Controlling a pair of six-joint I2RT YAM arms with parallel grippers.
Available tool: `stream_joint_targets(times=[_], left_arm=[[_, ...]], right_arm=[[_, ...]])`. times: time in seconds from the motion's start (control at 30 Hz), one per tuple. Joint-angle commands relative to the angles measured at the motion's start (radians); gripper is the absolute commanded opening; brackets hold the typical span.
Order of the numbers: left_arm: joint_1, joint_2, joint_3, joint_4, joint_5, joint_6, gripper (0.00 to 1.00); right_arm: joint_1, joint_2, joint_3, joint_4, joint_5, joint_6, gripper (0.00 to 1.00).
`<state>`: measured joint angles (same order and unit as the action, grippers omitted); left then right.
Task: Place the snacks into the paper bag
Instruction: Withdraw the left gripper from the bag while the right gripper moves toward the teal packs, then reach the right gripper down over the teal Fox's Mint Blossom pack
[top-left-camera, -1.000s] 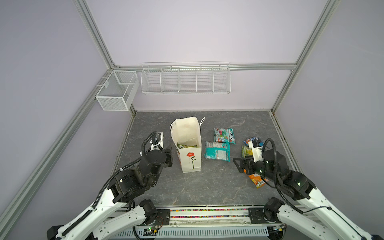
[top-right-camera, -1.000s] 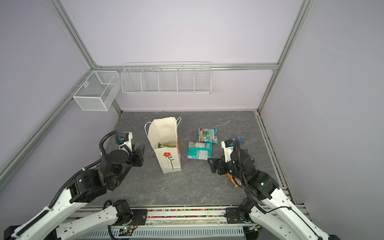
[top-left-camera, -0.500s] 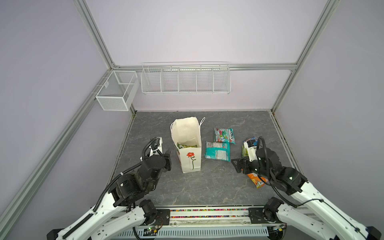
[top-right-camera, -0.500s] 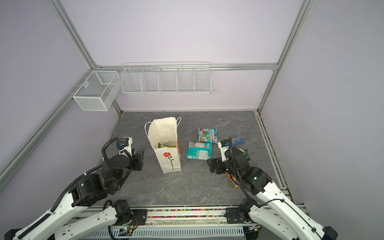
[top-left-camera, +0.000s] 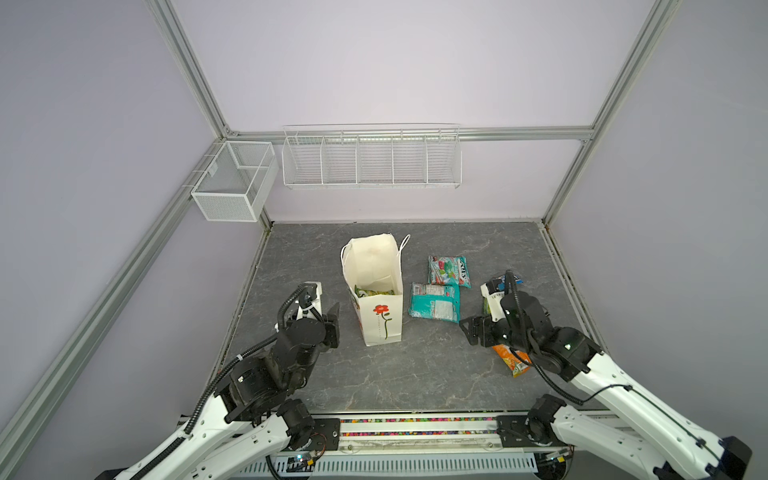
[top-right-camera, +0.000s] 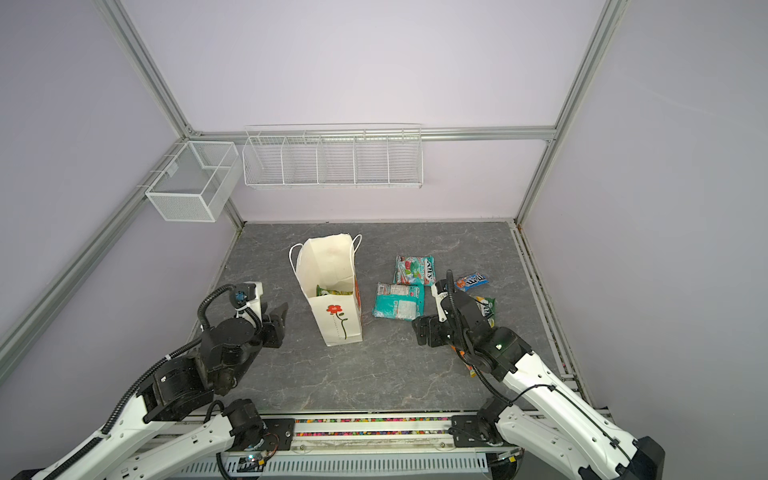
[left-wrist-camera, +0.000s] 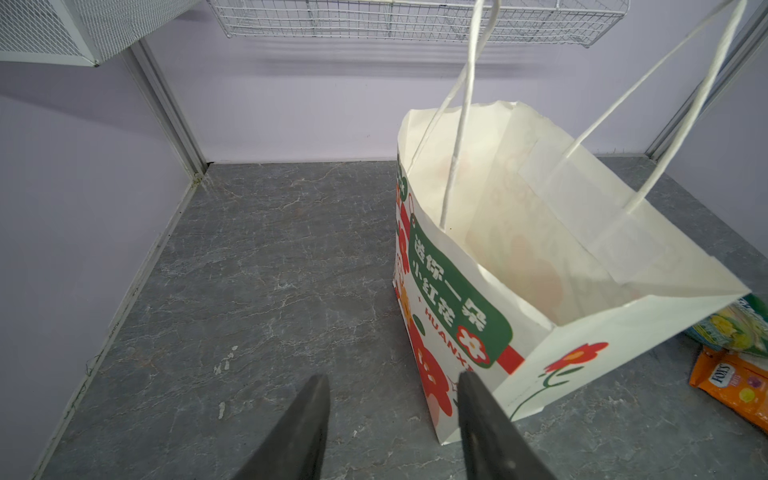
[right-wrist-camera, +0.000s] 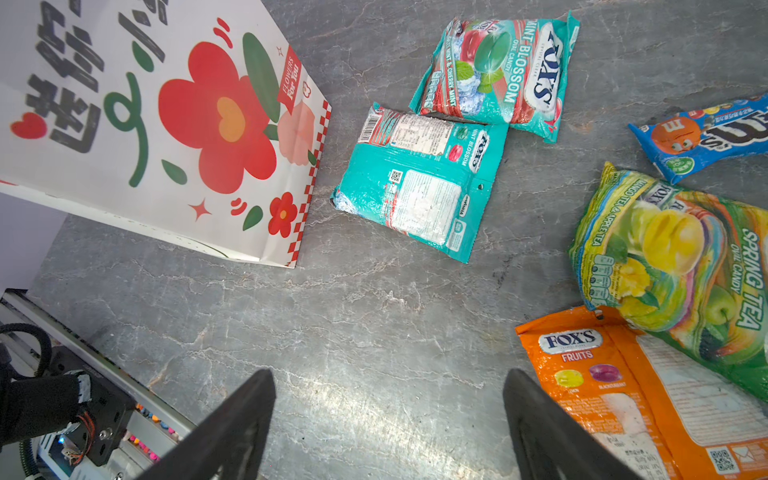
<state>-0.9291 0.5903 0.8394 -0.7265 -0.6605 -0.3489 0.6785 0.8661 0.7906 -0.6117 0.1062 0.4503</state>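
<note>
Right end effector (top-left-camera: 468, 332) moved toward paper bag (top-left-camera: 380, 322); left end effector (top-right-camera: 279, 312) drew back.

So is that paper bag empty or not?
Not empty: looking down into the open paper bag, a green-yellow packet shows at its bottom in both top views.

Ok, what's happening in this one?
The paper bag is being filled: a green-yellow packet already lies inside. Five lie in view on the table: a face-up teal packet, a face-down teal packet, a blue M&M's packet, a green Spring Tea packet and an orange packet. The right tool hangs open and empty over bare table beside the orange packet. The left tool, also open and empty, is beside the bag.
</note>
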Motion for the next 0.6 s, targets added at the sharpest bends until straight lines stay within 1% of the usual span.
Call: stream_joint_targets(times=[0.0,0.17,0.33,0.57], left_arm=[[0.005,-0.005,0.006,-0.016,0.011,0.018,0.5],[0.006,-0.016,0.021,-0.051,0.015,0.029,0.5],[0.005,-0.046,0.008,-0.065,0.023,0.045,0.5],[0.006,-0.063,-0.002,-0.049,0.055,0.067,0.51]], right_arm=[[-0.012,0.031,0.03,0.008,0.002,-0.022,0.89],[-0.03,0.065,0.032,0.031,-0.007,-0.032,0.89],[-0.067,0.103,0.027,0.061,-0.044,-0.041,0.89],[-0.127,0.164,0.022,0.125,-0.181,-0.041,0.89]])
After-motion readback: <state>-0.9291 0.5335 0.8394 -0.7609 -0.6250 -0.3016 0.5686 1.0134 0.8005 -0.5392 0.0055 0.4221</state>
